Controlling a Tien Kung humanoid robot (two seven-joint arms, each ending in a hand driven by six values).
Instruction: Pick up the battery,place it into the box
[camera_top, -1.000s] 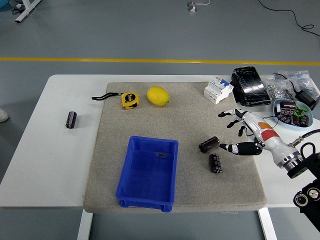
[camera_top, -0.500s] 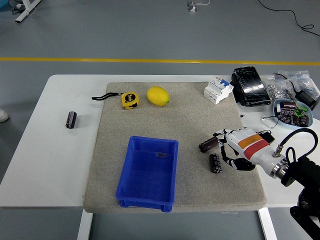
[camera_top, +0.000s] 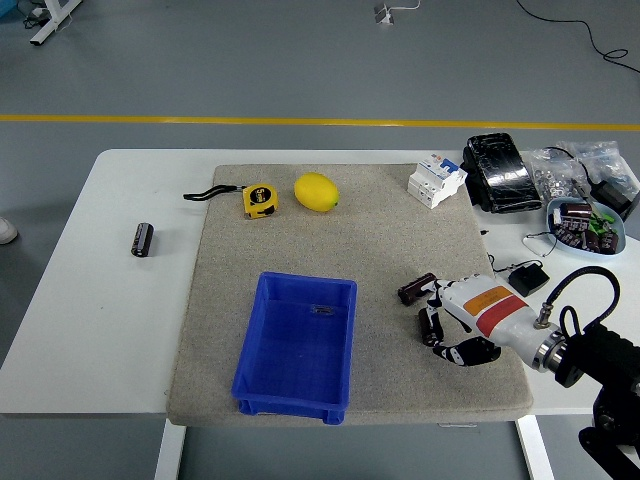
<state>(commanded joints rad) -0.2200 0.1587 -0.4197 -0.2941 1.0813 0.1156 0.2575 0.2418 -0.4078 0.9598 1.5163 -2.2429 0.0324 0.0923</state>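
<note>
Right hand (camera_top: 452, 322) low over the mat, fingers curling around the battery (camera_top: 430, 325), presumably closing for the lift to the box (camera_top: 297, 346).

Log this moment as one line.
right hand closing over battery | second battery beside | blue box empty-looking | left arm unseen

right hand (camera_top: 462, 322) covers most of one battery (camera_top: 430, 326), grasp cannot be told | second battery (camera_top: 416, 289) just beyond the fingers, its near end hidden | right arm cut by the lower right edge | small item inside the blue box (camera_top: 298, 345) too small to tell
</note>
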